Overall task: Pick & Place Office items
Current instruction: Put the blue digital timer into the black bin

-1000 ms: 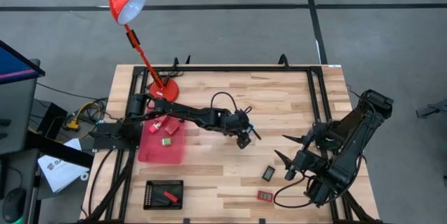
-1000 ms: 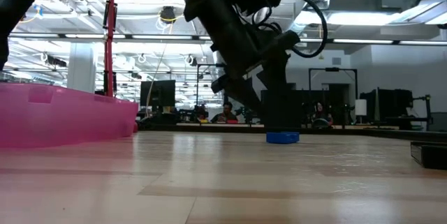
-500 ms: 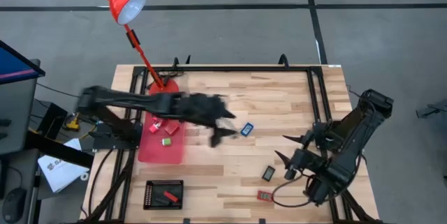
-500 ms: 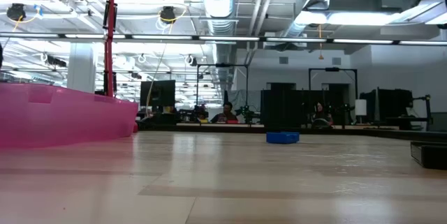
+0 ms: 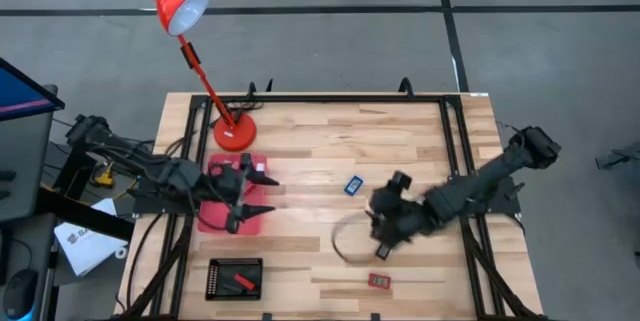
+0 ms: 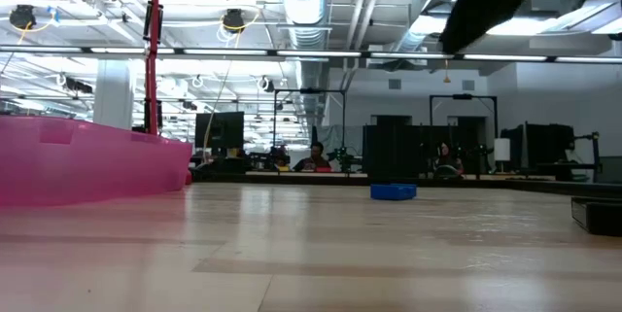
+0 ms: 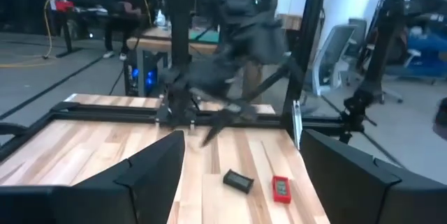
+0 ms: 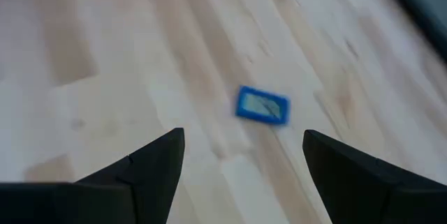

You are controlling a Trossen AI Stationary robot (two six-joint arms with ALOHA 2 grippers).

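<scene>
A small blue item (image 5: 353, 185) lies flat on the wooden table, near its middle; it also shows in the low view as the blue item (image 6: 394, 191) and in the right wrist view as the blue item (image 8: 262, 105). A black item (image 7: 237, 180) and a red item (image 7: 281, 188) lie nearer the front edge. My right gripper (image 5: 383, 229) hangs open over the table just near-right of the blue item, touching nothing; the right wrist view shows the right gripper (image 8: 243, 137) with nothing between its fingers. My left gripper (image 5: 262, 195) is open and level above the pink tray (image 5: 215, 223).
A black tray (image 5: 222, 279) holding one red piece stands at the front left. The red desk lamp (image 5: 233, 133) rises from the back left. Black frame rails (image 5: 455, 141) run along the table's edges. My left arm covers part of the pink tray.
My left gripper has pulled back from the table's middle toward the left edge, rising and tipping level, and now hangs over the pink tray. My right arm has swung from the right edge toward the middle, close to the blue item, which lies where it was.
</scene>
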